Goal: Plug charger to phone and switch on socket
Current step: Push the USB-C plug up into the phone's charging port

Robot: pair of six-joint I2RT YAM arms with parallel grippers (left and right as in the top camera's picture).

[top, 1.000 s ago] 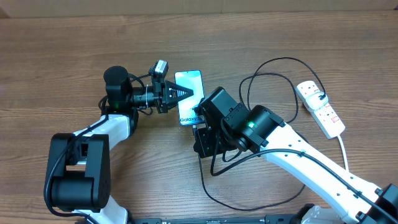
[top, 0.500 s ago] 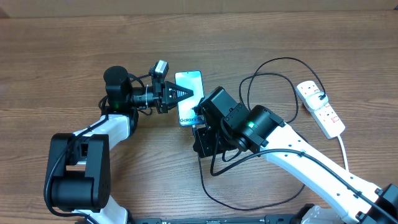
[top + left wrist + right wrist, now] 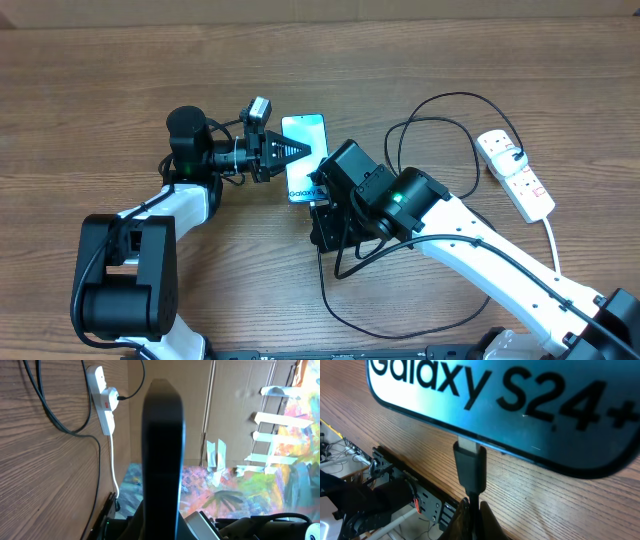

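The phone (image 3: 305, 130), light blue with "Galaxy" lettering, is held in the air above the table's middle. My left gripper (image 3: 300, 150) is shut on it from the left; in the left wrist view the phone's dark edge (image 3: 162, 450) stands between the fingers. My right gripper (image 3: 472, 512) is shut on the charger just behind its black connector tip (image 3: 470, 462), which sits in the phone's bottom edge (image 3: 520, 415). The charger's black cable (image 3: 455, 95) loops right to the white socket (image 3: 515, 175), which also shows in the left wrist view (image 3: 102, 405).
The right arm's wrist (image 3: 375, 200) hangs over the phone's near end but leaves the connector's silver tip showing from overhead. Cable loops (image 3: 400, 318) lie on the wood under the right arm. The socket's white cord (image 3: 553, 240) runs toward the front right.
My right arm has shifted very slightly; the phone, the left gripper and the socket have not moved.
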